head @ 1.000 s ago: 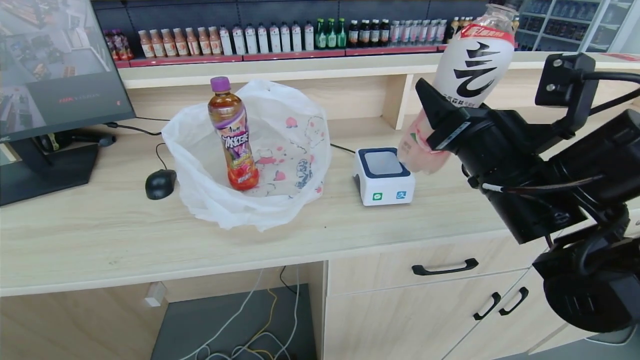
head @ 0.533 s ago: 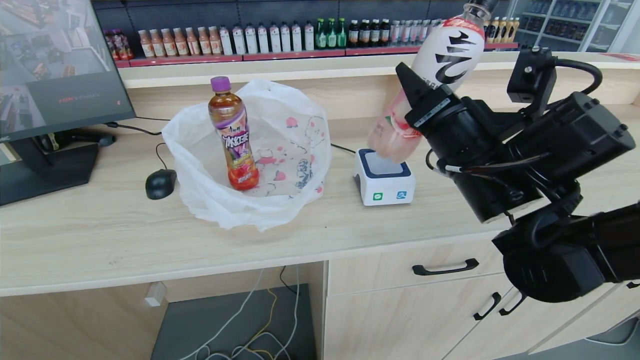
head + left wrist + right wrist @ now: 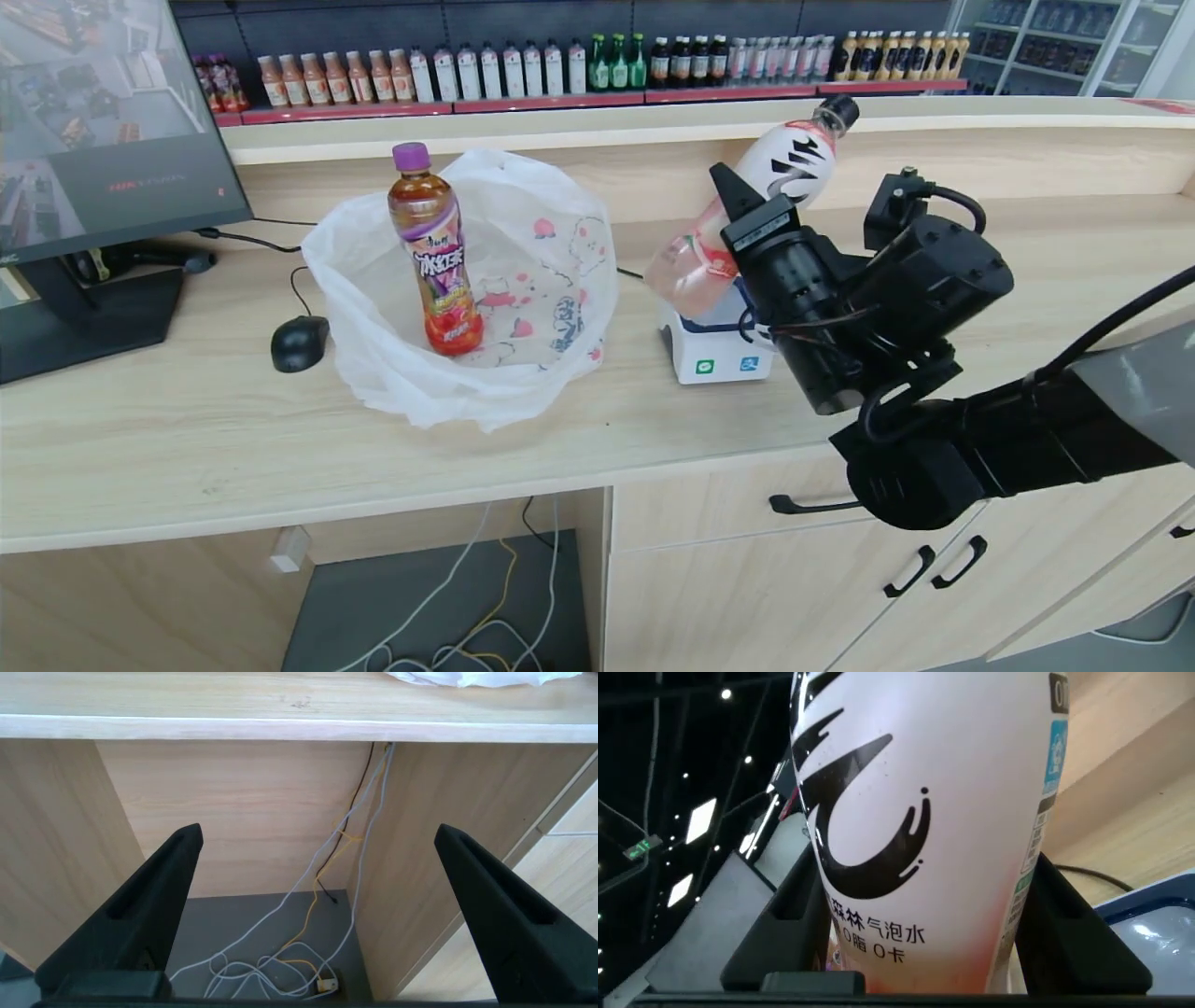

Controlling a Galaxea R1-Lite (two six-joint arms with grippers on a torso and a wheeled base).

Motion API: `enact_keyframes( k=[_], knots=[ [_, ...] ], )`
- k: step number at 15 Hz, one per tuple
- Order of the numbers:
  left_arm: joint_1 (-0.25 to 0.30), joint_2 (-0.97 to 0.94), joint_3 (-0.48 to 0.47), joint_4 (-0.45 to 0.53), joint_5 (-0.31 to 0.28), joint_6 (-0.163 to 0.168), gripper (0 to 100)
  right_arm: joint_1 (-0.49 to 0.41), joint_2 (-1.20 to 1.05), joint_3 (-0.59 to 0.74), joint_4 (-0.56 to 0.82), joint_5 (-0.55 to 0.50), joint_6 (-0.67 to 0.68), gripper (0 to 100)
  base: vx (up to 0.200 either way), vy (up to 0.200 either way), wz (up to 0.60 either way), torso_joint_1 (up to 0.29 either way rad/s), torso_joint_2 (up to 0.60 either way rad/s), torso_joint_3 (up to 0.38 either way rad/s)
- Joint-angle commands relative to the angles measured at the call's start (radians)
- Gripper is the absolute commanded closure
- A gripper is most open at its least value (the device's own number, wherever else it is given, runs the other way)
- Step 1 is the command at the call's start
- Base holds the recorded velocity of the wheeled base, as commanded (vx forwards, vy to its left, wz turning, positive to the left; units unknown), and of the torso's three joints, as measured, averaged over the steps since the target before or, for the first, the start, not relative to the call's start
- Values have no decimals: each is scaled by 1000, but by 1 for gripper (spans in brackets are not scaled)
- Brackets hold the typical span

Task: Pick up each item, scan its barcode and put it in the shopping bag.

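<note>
One white bottle tilts over the scanner, pinched near its base by our right jaws; left jaws spread above tabletop height. Swinging it into the shopping bag, we risk toppling the tea bottle standing there.

Premises: retail shop, at the checkout counter. Evidence: rows of bottled drinks shelved behind, barcode scanner on the countertop, monitor apparently showing store surveillance views.
</note>
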Motion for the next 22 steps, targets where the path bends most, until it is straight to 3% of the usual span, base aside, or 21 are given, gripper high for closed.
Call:
enact_keyframes(
  k=[1,7,22],
  knots=[
    [-1,0,0,0,0,0,0,-13,41,-21,2,-3,36,100,0,0,0,0,0,0],
    [-1,0,0,0,0,0,0,-53,47,-39,39,-3,195,100,0,0,0,0,0,0],
    [-1,0,0,0,0,0,0,-74,79,-42,39,-3,227,100,0,0,0,0,0,0]
  ],
)
